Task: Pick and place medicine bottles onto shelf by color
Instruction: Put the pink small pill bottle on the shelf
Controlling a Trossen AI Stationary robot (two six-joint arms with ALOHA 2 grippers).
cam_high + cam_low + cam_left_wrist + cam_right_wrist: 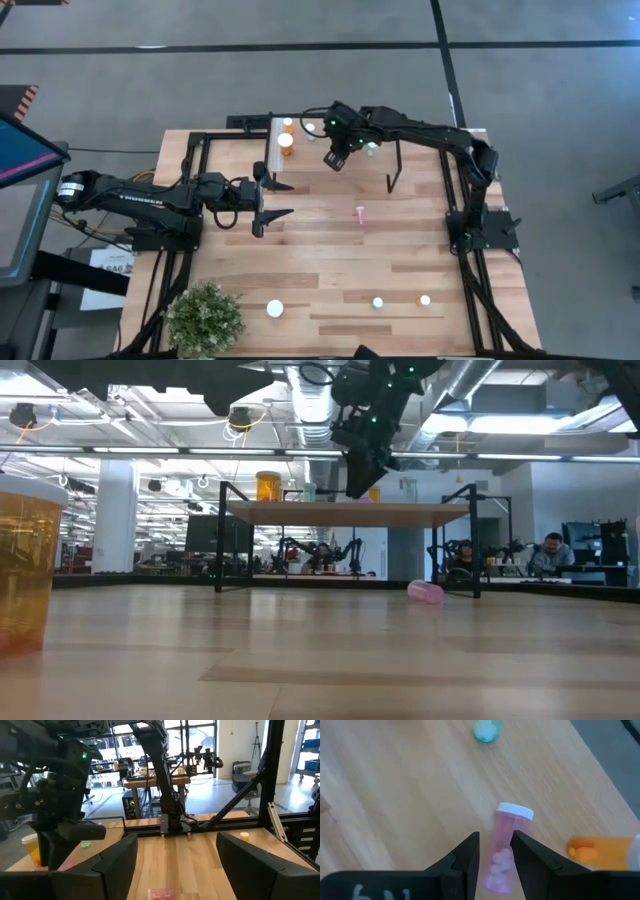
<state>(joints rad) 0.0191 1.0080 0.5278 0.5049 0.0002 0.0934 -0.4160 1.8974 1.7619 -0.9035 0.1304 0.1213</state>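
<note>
Right gripper [495, 856], top centre in the high view, is part open and empty above the shelf [310, 150]; a pink bottle is standing upright (cap up) beyond its fingertips. Left gripper [268, 203], left of centre, is waiting spread wide. Another pink bottle [360, 214] is lying mid-table.

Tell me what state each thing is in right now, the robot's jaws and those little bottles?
Left gripper: jaws open, empty, over the table.
Right gripper: jaws part open, empty, above the shelf.
Second pink bottle: lying on its side on the table.
Large orange bottle: upright on the shelf.
</note>
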